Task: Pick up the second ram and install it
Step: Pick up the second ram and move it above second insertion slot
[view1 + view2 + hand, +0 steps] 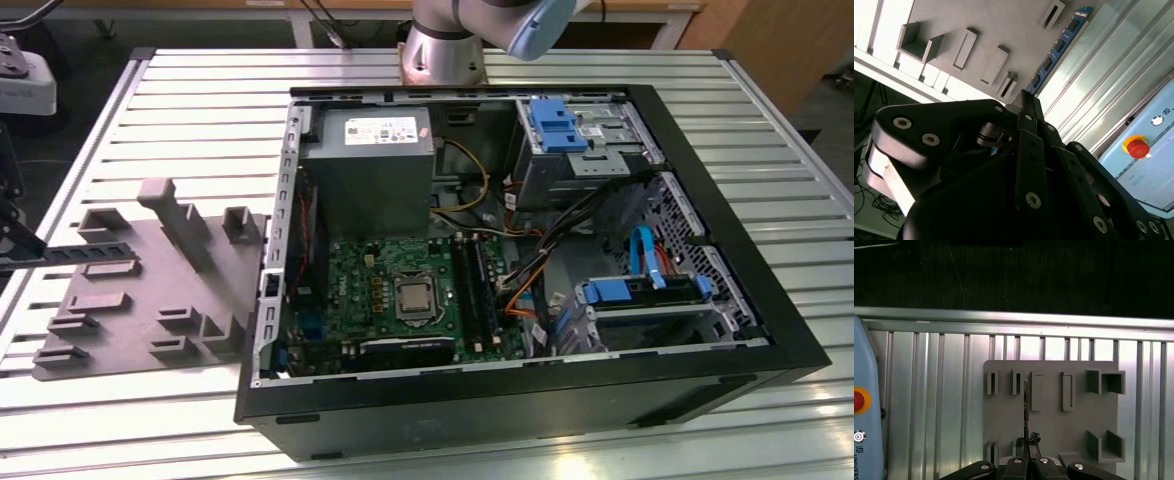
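Second wrist view is showing the pincer (1026,100) clenching on one end of the second ram (1060,44). Its black fingers (1030,150) are pressing together on the bluish-green stick, which is jutting out past the tips over the gray fixture (1004,30). First wrist view is catching the ram edge-on, a thin dark line running across the fixture between its slots. Exterior view is showing the fixture lying on the slatted worktop (174,90), toward the exterior view's left. The stick is sitting at its outer edge, well apart from the open computer case (747,330), where the motherboard (387,270) and its black memory slots (470,280) are lying exposed.
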Available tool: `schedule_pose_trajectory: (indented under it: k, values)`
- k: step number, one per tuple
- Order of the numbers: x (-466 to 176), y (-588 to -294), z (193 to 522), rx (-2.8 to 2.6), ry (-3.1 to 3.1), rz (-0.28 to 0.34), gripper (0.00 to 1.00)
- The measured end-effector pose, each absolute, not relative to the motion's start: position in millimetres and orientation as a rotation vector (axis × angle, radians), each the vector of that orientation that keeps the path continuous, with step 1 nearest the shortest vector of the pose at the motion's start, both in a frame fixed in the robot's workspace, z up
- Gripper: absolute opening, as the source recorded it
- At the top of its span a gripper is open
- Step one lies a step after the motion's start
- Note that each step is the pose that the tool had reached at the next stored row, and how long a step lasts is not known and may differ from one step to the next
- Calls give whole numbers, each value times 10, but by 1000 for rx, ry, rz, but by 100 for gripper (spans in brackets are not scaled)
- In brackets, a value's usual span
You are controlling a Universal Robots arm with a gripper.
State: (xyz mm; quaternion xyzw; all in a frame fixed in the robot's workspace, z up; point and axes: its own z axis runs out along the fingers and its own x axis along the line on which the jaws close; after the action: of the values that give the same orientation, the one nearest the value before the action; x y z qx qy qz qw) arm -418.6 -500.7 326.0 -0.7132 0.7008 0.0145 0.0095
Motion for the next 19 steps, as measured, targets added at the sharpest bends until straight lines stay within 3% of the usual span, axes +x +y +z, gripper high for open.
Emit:
schedule_pose_trajectory:
  k: [19]
  values:
    - [-4186,-5007,3299,-2227,2188,45,11]
